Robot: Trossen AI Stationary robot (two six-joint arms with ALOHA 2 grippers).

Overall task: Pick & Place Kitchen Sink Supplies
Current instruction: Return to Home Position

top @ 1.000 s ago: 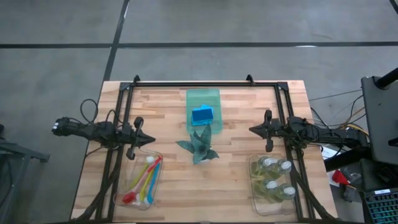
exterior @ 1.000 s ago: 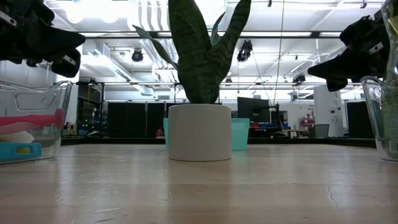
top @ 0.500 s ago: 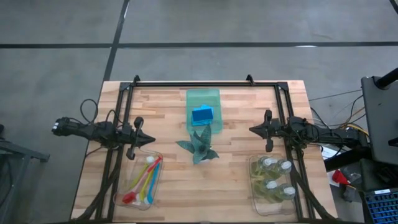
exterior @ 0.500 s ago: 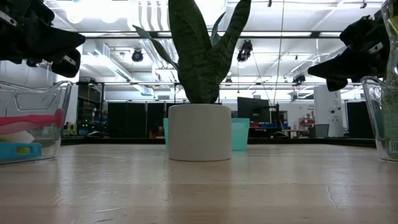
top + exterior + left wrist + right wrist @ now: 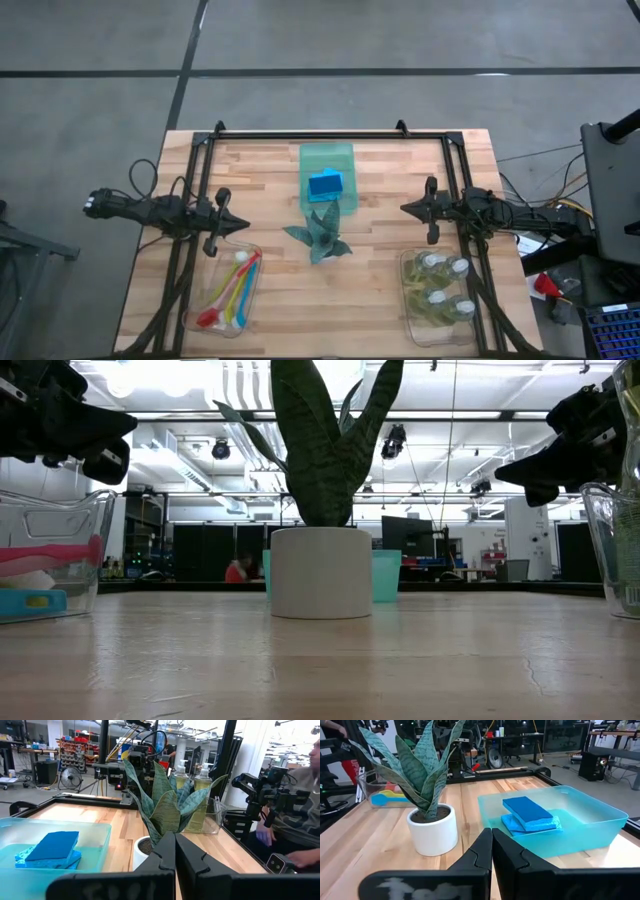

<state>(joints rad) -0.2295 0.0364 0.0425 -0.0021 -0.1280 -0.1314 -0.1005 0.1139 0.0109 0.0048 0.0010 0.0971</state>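
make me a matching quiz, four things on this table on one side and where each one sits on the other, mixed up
1 sponges
2 brushes
3 soap bottles
4 plant

a white pot
b right clear bin
c green tray
d left clear bin

Pairs: 1-c, 2-d, 3-b, 4-a

The left gripper and right gripper hang apart, jaws shut.

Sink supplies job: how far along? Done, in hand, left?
Done: the blue sponges lie stacked in the green tray, the brushes are in the left clear bin, and the soap bottles are in the right clear bin.
In hand: nothing. The left tool and right tool are shut and empty, above the table on either side of the plant.
Left: no supply lies loose, so likely only parking the arms.
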